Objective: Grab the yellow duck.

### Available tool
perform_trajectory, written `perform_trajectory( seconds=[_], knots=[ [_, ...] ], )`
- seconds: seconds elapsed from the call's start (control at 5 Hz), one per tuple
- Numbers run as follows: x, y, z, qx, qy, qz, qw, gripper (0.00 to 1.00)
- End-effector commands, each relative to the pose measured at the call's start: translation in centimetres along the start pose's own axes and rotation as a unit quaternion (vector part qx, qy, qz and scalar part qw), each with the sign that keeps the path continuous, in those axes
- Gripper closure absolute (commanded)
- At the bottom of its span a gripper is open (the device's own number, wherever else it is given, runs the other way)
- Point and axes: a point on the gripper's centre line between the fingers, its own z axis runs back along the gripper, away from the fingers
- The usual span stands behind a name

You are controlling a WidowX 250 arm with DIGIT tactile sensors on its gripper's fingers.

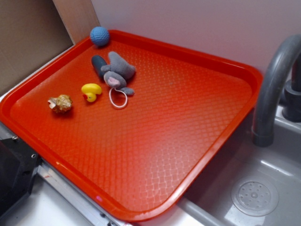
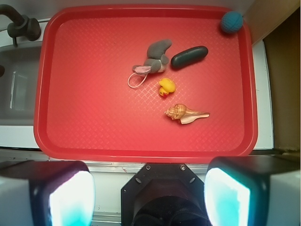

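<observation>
The yellow duck (image 1: pixel 91 91) (image 2: pixel 166 86) sits on the red tray (image 1: pixel 197 155) (image 2: pixel 84 94), small and glossy with an orange beak. It lies between a grey plush mouse (image 1: pixel 117 75) (image 2: pixel 154 60) and a tan seashell (image 1: pixel 60 103) (image 2: pixel 184 113). In the wrist view my gripper (image 2: pixel 149 193) is high above the tray's near edge and well away from the duck. Its two fingers (image 2: pixel 70 197) stand wide apart with nothing between them, so it is open. It does not show in the exterior view.
A dark oblong object (image 1: pixel 98 63) (image 2: pixel 189 57) lies beside the mouse. A blue ball (image 1: pixel 99 36) (image 2: pixel 232 21) rests in the tray's corner. A grey faucet (image 1: pixel 273 89) (image 2: pixel 21 26) and a sink (image 1: pixel 254 193) adjoin the tray.
</observation>
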Motion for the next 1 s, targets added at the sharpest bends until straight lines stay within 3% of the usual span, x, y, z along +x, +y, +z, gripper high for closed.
perform_trajectory(
  seconds=[0.0, 0.4, 0.8],
  knots=[
    [0.0, 0.0, 0.0, 0.000, 0.000, 0.000, 1.000, 0.00],
    [4.4, 1.6, -2.8, 0.021, -0.050, -0.046, 0.997, 0.00],
    [8.3, 3.2, -8.3, 0.037, -0.038, -0.076, 0.996, 0.00]
  ],
)
